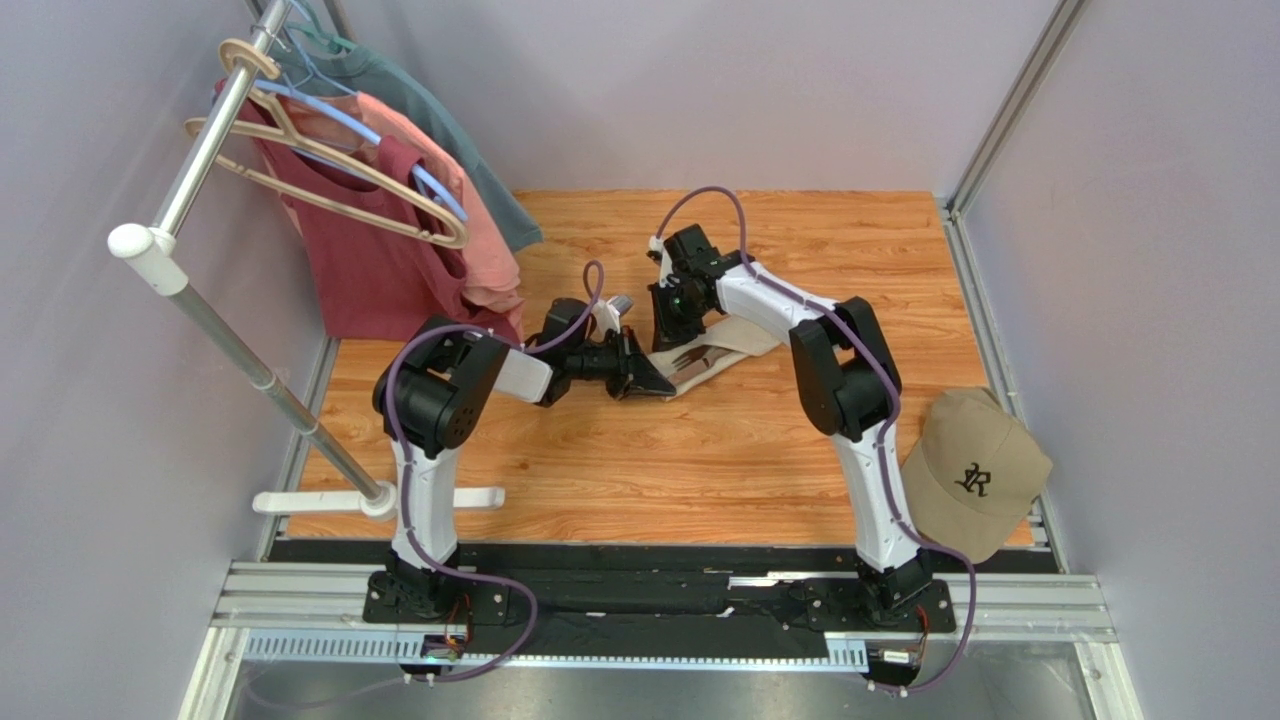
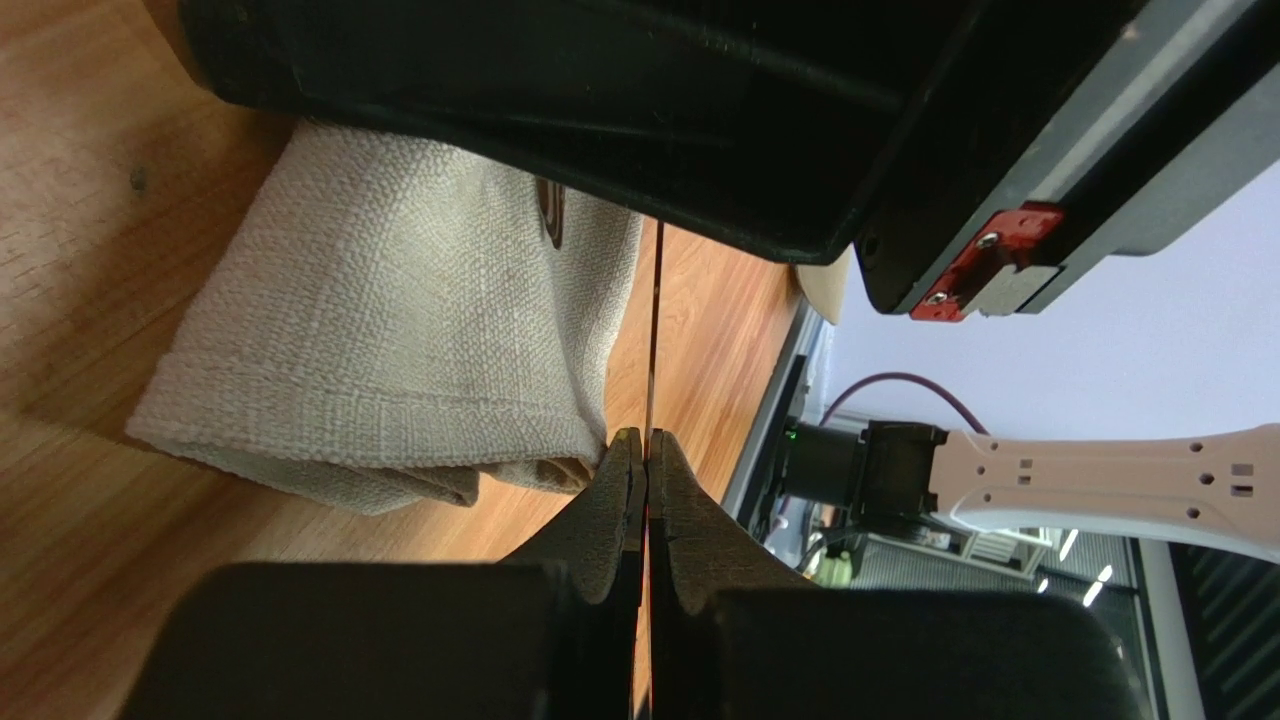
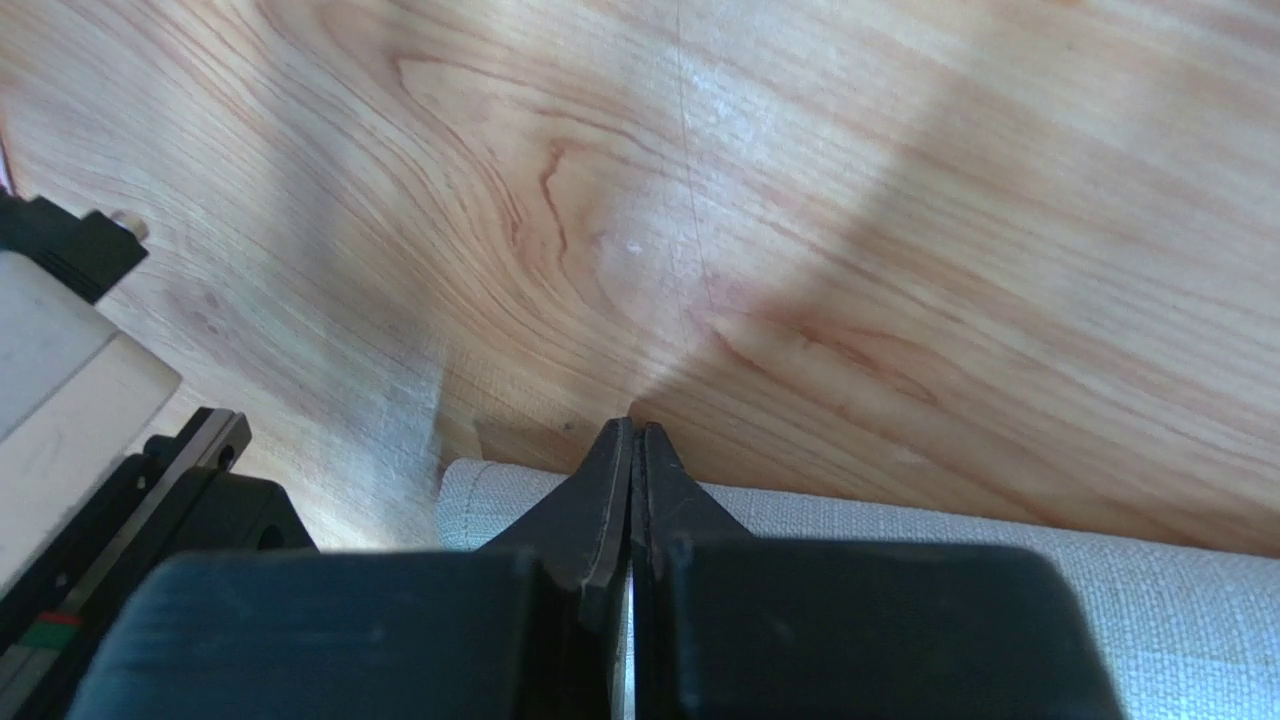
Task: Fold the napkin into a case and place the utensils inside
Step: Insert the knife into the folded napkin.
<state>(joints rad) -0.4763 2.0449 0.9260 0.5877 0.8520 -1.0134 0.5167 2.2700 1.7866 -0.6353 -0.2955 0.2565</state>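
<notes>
The beige napkin lies folded into a narrow case at mid table. It also shows in the left wrist view and the right wrist view. A dark utensil end, seemingly the fork, pokes out of its folds. My left gripper is shut on a thin metal strip seen edge-on, seemingly the knife. It sits at the case's left end. My right gripper is shut, tips over the case's far edge. I cannot tell whether it pinches cloth.
A tan cap with a dark logo sits at the table's right front edge. A clothes rack with red and pink shirts stands at the left, close behind my left arm. Its white foot lies at front left.
</notes>
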